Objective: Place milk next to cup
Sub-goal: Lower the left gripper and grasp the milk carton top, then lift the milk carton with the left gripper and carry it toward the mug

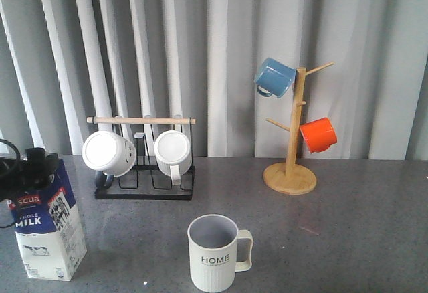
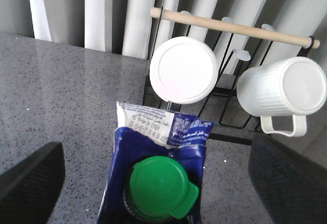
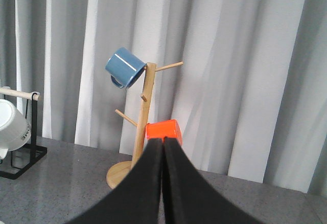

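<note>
The milk [image 1: 47,229] is a blue and white carton with a green cap [image 2: 157,185]. It stands upright at the front left of the grey table. My left gripper [image 1: 30,162] is level with its upper part. In the left wrist view the left gripper [image 2: 158,183] is wide open, with one finger [image 2: 30,185] on each side of the carton and a gap to both. The cup [image 1: 212,253], ribbed and lettered "HOME", stands at the front centre, handle to the right. My right gripper [image 3: 164,147] is shut and empty, and does not show in the front view.
A black wire rack [image 1: 144,172] with a wooden bar holds two white mugs [image 1: 109,152] behind the milk. A wooden mug tree [image 1: 291,166] at the back right carries a blue mug [image 1: 274,77] and an orange mug [image 1: 318,134]. Curtains hang behind the table.
</note>
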